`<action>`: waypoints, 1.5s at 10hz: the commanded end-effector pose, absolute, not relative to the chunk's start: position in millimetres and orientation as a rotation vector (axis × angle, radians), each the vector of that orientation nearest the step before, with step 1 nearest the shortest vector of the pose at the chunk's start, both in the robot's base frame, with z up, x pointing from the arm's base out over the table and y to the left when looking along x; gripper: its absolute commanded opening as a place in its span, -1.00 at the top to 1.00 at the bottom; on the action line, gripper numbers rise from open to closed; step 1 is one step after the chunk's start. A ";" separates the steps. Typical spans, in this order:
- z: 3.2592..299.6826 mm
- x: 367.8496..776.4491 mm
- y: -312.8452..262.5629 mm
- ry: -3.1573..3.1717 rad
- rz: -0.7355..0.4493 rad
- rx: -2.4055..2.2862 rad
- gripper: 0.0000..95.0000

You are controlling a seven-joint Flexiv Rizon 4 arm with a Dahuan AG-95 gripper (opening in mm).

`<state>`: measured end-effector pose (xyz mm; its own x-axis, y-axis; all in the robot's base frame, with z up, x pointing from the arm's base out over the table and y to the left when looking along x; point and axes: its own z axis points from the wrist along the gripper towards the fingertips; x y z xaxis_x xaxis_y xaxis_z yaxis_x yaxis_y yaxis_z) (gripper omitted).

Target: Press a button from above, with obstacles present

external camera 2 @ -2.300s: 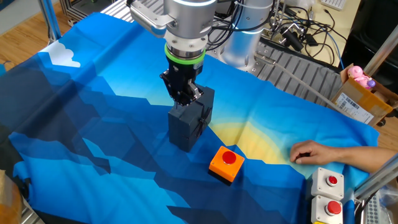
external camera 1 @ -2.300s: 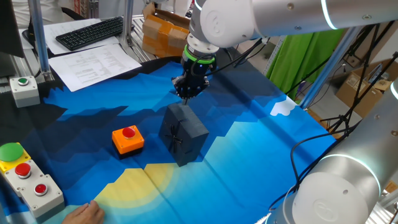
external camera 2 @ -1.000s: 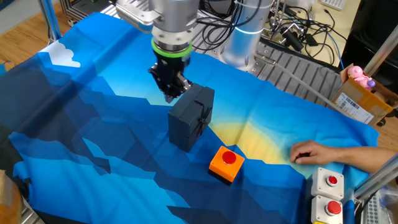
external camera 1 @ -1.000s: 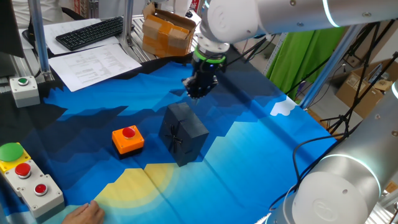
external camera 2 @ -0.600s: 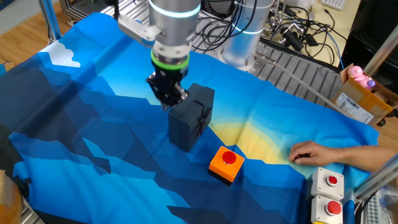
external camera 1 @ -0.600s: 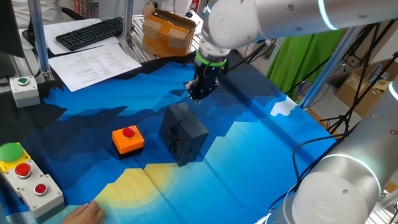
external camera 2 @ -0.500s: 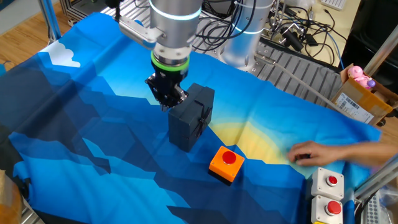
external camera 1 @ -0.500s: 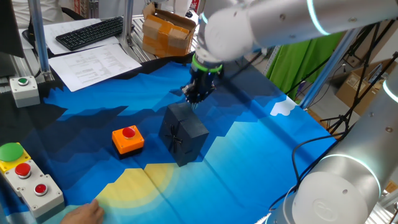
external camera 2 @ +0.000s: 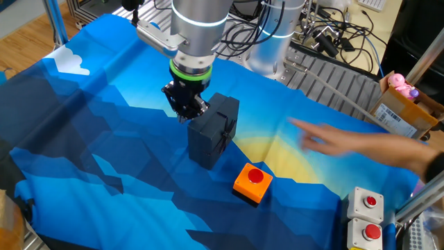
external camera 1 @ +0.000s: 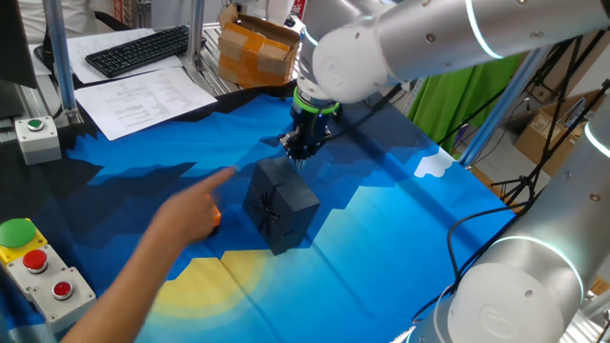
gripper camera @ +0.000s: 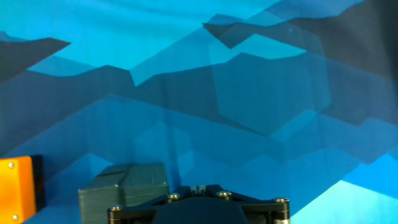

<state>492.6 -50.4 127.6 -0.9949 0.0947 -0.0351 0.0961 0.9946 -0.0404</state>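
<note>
Reaching in since earlier — a person's hand (external camera 2: 333, 142) nears the button (external camera 2: 253, 182).

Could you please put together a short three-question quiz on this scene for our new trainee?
1. True or false: the gripper is directly above the red button.
2. What stands between the gripper and the orange button box? A) a keyboard B) the dark grey block C) a cardboard box
3. What reaches over the cloth besides the robot?

Key:
1. False; it hangs by the block's far side.
2. B.
3. A person's hand, blurred.
</note>
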 end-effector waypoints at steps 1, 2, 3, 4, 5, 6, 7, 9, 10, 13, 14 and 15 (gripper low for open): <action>159.3 490.5 -52.6 3.228 0.274 0.329 1.00; 163.9 490.7 -50.7 3.227 0.276 0.340 1.00; 168.1 491.7 -41.7 3.227 0.284 0.380 1.00; 172.5 492.7 -33.5 3.231 0.285 0.402 1.00; 178.8 494.1 -22.8 3.236 0.281 0.425 1.00; 183.9 495.0 -15.0 3.239 0.277 0.432 1.00; 191.4 496.3 -4.4 3.243 0.275 0.446 1.00; 201.6 499.3 12.8 3.252 0.276 0.461 1.00; 204.1 500.7 21.0 3.253 0.274 0.450 1.00; 199.0 505.5 52.6 3.246 0.276 0.506 1.00; 196.3 507.6 64.1 3.247 0.273 0.520 1.00; 193.6 507.9 70.9 3.246 0.272 0.528 1.00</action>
<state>506.5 74.0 191.4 -0.9359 0.3033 0.1792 0.3289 0.9345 0.1362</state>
